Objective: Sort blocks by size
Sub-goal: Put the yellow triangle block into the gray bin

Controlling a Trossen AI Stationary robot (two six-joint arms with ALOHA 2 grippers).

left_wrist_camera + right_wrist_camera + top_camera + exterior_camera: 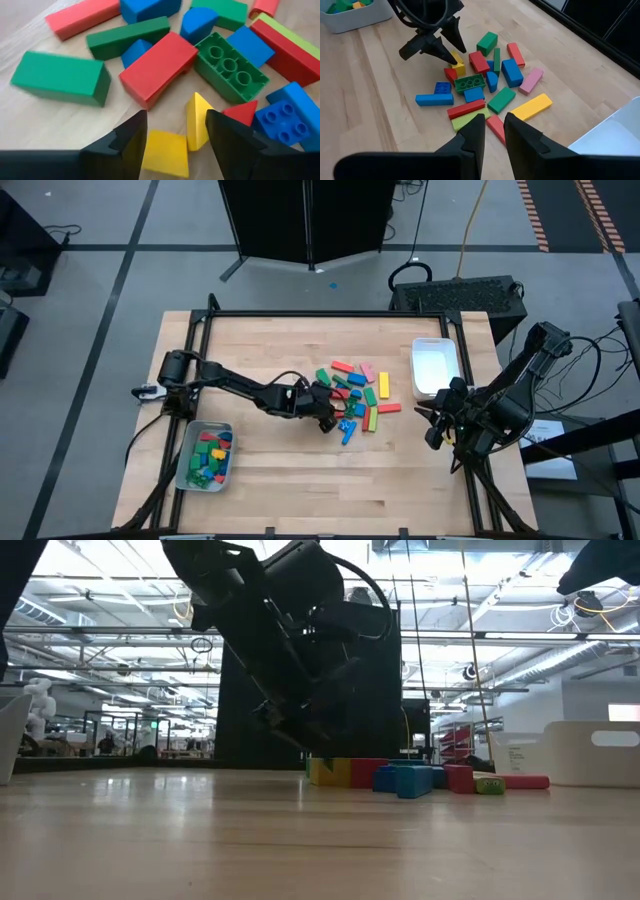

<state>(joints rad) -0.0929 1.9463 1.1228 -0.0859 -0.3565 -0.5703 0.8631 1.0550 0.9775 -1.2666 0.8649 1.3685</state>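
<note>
The blocks [355,392] lie in a loose pile at the table's middle: red, green, blue, yellow and pink ones, resting flat on the wood. My left gripper [325,420] slants down at the pile's near left edge. It is open, and its fingers [127,142] stand on either side of a small yellow block [165,152] and a yellow wedge [196,120]. My right gripper [495,135] hovers high at the table's right, apart from the pile. It has a narrow gap between its fingers and nothing in it. My left gripper's fingers come slanting down from the table's left and stand close beside the yellow block and the yellow wedge, which both rest on the table. Whether the fingers touch them I cannot tell.
A grey tray [204,457] with several sorted blocks stands at the near left. A white tray [436,367] stands right of the pile. A blue bar [348,432] lies at the pile's near edge. Bare wood lies along the near side and the far left.
</note>
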